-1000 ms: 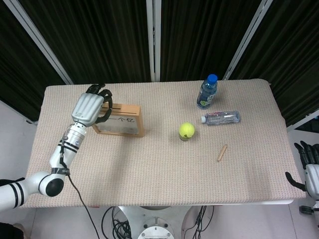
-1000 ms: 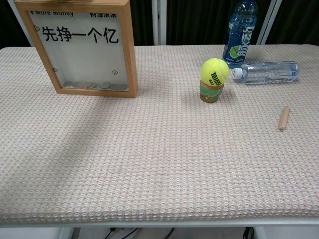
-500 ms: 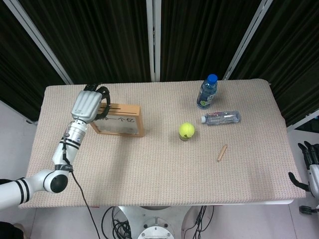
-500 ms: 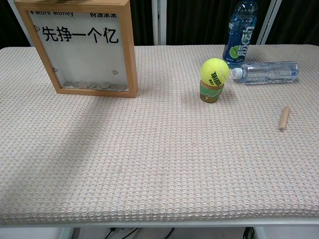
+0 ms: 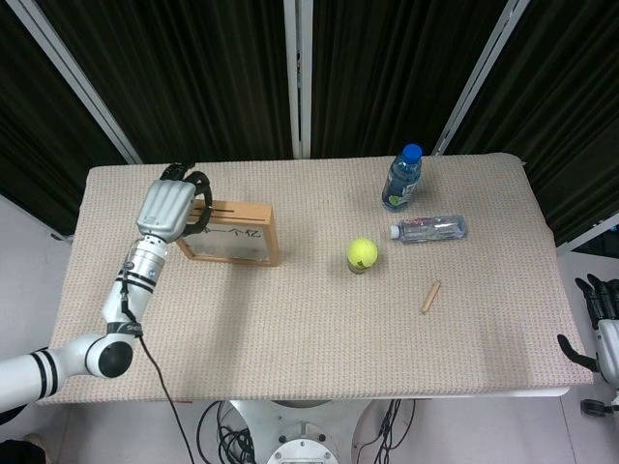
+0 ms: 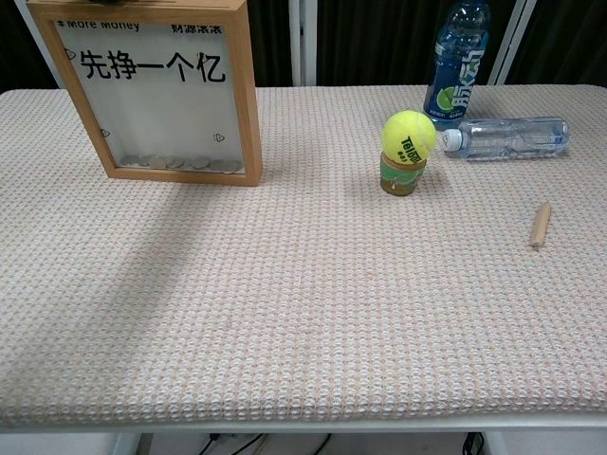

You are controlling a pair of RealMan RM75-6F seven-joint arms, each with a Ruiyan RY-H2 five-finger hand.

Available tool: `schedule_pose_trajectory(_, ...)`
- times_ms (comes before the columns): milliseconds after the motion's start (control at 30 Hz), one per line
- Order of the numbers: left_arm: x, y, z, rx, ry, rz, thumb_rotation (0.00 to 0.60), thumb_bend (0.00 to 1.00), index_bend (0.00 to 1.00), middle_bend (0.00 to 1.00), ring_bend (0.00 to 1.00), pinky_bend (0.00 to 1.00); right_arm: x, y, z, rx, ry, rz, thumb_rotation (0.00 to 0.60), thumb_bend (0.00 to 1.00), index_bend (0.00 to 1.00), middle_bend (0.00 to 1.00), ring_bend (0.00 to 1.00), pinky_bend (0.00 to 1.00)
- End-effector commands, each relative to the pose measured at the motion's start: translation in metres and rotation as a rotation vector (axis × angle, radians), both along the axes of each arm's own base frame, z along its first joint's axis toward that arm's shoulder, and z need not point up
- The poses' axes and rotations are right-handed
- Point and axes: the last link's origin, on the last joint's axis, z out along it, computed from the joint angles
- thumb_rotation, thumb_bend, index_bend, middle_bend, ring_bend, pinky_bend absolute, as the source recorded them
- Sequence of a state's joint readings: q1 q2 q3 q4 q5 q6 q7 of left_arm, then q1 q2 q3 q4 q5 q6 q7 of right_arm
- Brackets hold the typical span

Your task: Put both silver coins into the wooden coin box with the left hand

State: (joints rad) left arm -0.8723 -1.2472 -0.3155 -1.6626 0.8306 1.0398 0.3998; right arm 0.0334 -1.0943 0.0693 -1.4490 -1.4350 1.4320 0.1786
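Note:
The wooden coin box [image 5: 235, 237] stands upright at the table's left, its glass front printed with black characters. In the chest view the box [image 6: 248, 95] shows several silver coins [image 6: 180, 163] lying along its bottom. My left hand [image 5: 169, 204] hovers over the box's left top corner, back of the hand up and fingers curled down toward the slot. What the fingers hold, if anything, is hidden. No loose coin shows on the table. My right hand [image 5: 602, 324] hangs off the table's right edge, fingers apart and holding nothing.
A tennis ball [image 5: 362, 253] sits on a small stand at mid-table. An upright blue-capped bottle [image 5: 400, 179] and a lying clear bottle [image 5: 430, 228] are at the back right. A short wooden stick [image 5: 430, 296] lies to the front right.
My left hand has drifted slightly left and back over the box's left end. The box and the other objects have not moved.

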Motion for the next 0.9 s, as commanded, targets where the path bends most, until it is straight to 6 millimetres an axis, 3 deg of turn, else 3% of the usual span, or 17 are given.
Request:
schedule_pose_trajectory(33, -0.001, 0.000, -0.001, -0.002, 0.000, 0.002, 0.600, 0.45, 0.62, 0.28, 0.11, 0.15, 0.000, 0.000, 0.000, 0.002, 0.002, -0.001, 0.600, 0.24, 0.00, 0.00, 0.00, 0.00)
schedule_pose_trajectory(133, -0.001, 0.001, -0.002, -0.003, 0.000, 0.001, 0.600, 0.45, 0.62, 0.28, 0.10, 0.15, 0.000, -0.001, -0.001, 0.004, 0.002, 0.000, 0.600, 0.23, 0.00, 0.00, 0.00, 0.00)
schedule_pose_trajectory(233, -0.001, 0.001, -0.003, -0.006, 0.008, -0.002, 0.600, 0.45, 0.55, 0.28, 0.10, 0.15, 0.001, -0.001, -0.001, 0.004, 0.002, 0.002, 0.600, 0.23, 0.00, 0.00, 0.00, 0.00)
schedule_pose_trajectory(400, -0.002, -0.001, -0.003, -0.016, 0.010, -0.010, 0.600, 0.44, 0.23, 0.27, 0.10, 0.14, 0.000, -0.001, -0.001, 0.003, 0.002, -0.001, 0.600, 0.23, 0.00, 0.00, 0.00, 0.00)
schedule_pose_trajectory(500, -0.003, -0.002, -0.002, -0.016, 0.007, -0.015, 0.600, 0.44, 0.13, 0.26, 0.10, 0.14, 0.000, -0.002, -0.001, 0.003, 0.002, -0.003, 0.600, 0.23, 0.00, 0.00, 0.00, 0.00)
schedule_pose_trajectory(733, 0.005, -0.020, 0.011, 0.037, 0.012, -0.102, 0.600, 0.42, 0.11, 0.26, 0.11, 0.13, 0.002, -0.003, -0.002, 0.005, 0.002, 0.007, 0.600, 0.24, 0.00, 0.00, 0.00, 0.00)
schedule_pose_trajectory(833, 0.001, -0.047, 0.025, 0.110, 0.026, -0.182, 0.600, 0.37, 0.16, 0.26, 0.10, 0.14, 0.004, -0.003, -0.003, 0.008, -0.001, 0.015, 0.600, 0.24, 0.00, 0.00, 0.00, 0.00)
schedule_pose_trajectory(900, -0.013, -0.072, 0.034, 0.161, 0.050, -0.219, 0.600, 0.33, 0.20, 0.26, 0.11, 0.15, 0.004, -0.003, -0.004, 0.009, -0.002, 0.017, 0.600, 0.23, 0.00, 0.00, 0.00, 0.00)
